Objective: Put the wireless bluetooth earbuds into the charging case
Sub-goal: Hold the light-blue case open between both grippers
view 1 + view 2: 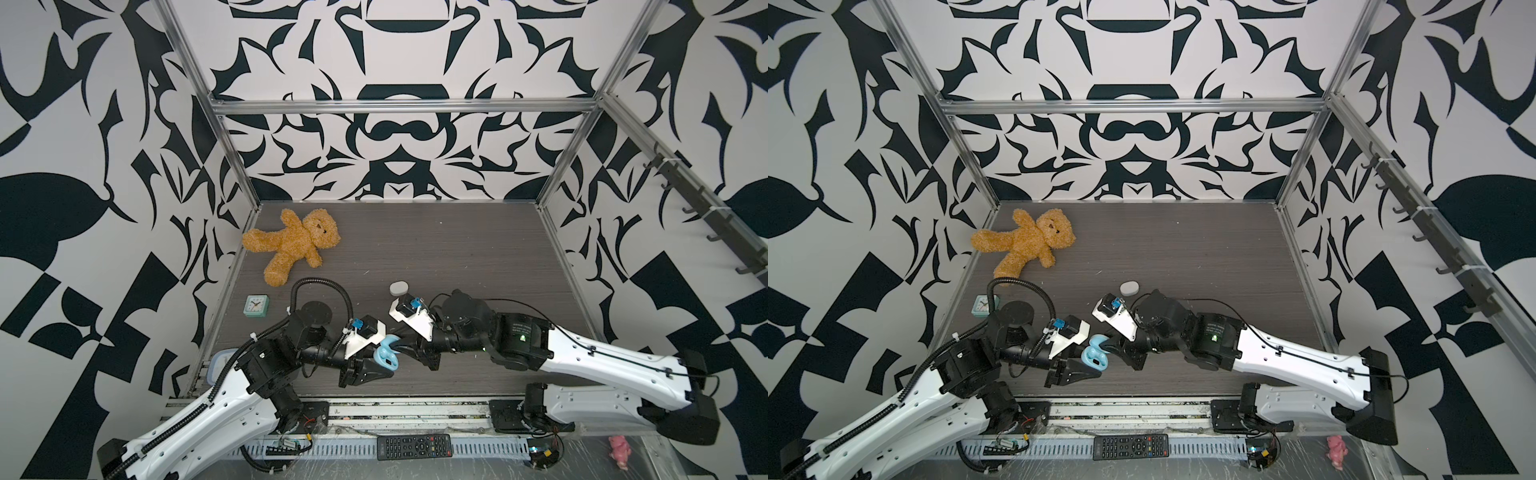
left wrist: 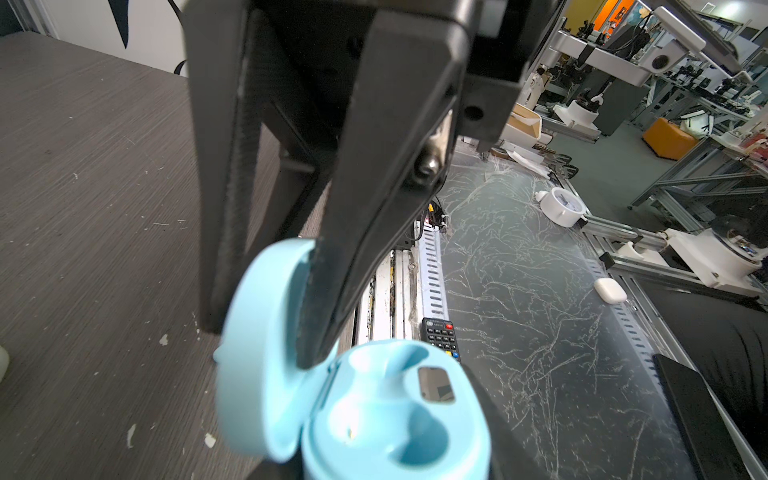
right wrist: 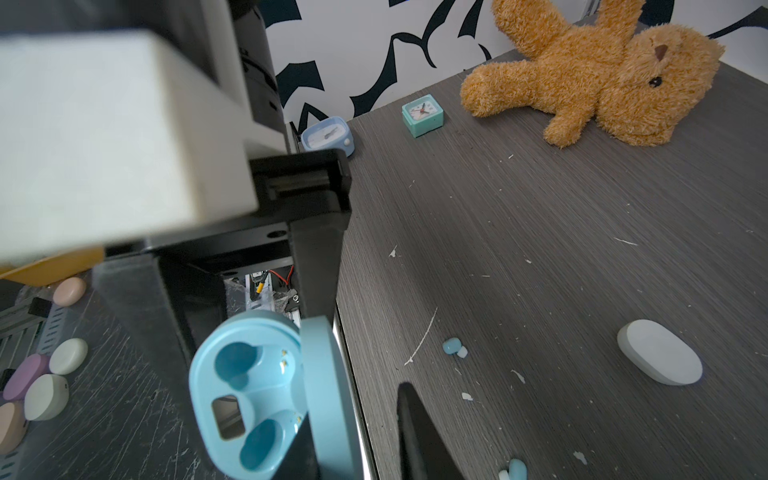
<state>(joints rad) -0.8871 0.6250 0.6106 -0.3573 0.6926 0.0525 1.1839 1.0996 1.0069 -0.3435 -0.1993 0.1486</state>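
Note:
The light blue charging case (image 1: 385,358) (image 1: 1094,358) hangs above the table's front edge, base clamped in my left gripper (image 1: 380,366) (image 2: 395,457). Its lid (image 3: 328,395) (image 2: 257,353) stands open and both sockets (image 3: 237,361) hold nothing. My right gripper (image 1: 397,338) (image 3: 357,415) straddles the lid. One finger sits against the lid's inner face, and a narrow gap shows before the outer finger (image 3: 424,436). Two light blue earbuds with white tips (image 3: 453,346) (image 3: 515,469) lie on the table. The arms hide them in both top views.
A closed white oval case (image 1: 399,288) (image 3: 658,351) lies behind the right wrist. Teddy bear (image 1: 291,245) and teal clock (image 1: 256,306) are at the back left. A remote (image 1: 414,446) and pink toy (image 1: 620,451) sit on the front ledge, and several pastel cases (image 3: 68,355) lie off the table.

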